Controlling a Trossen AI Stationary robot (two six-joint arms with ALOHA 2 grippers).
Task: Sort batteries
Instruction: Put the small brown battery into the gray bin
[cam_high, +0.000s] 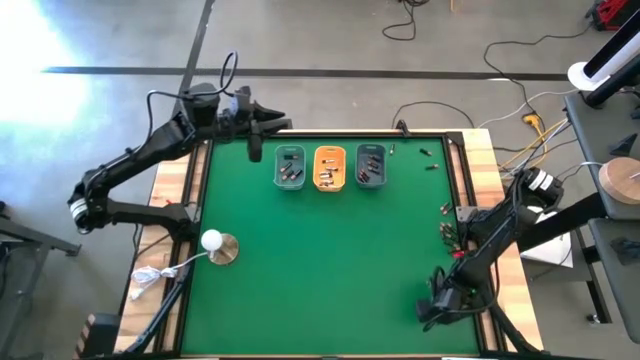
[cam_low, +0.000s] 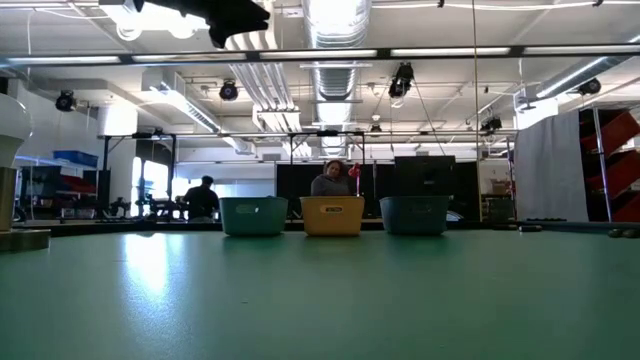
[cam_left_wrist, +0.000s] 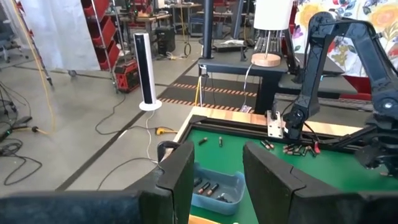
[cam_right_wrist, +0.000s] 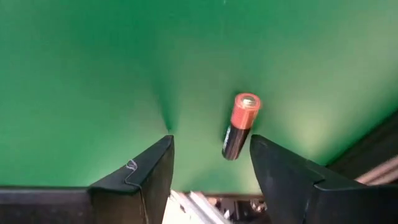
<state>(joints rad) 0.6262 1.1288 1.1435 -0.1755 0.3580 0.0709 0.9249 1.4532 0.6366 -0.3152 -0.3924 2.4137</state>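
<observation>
My right gripper (cam_right_wrist: 211, 149) is open and low over the green mat near the table's near right corner (cam_high: 436, 303). A copper-and-black battery (cam_right_wrist: 239, 127) stands upright on the mat between its fingers, closer to one of them and apart from both. My left gripper (cam_left_wrist: 217, 158) is open and hovers by the far left edge (cam_high: 256, 140), beside three small trays: blue-grey (cam_high: 290, 168), orange (cam_high: 329, 168) and blue-grey (cam_high: 371, 167). Each tray holds several batteries. More loose batteries lie near the far right corner (cam_high: 427, 154) and along the right edge (cam_high: 445, 222).
A white ball on a round base (cam_high: 216, 244) stands near the left edge, its cord trailing off the table. Red and black clips with wires (cam_left_wrist: 303, 148) lie by the right edge among loose cells. The mat's middle (cam_high: 330, 260) is open. People sit in the room beyond (cam_low: 330, 180).
</observation>
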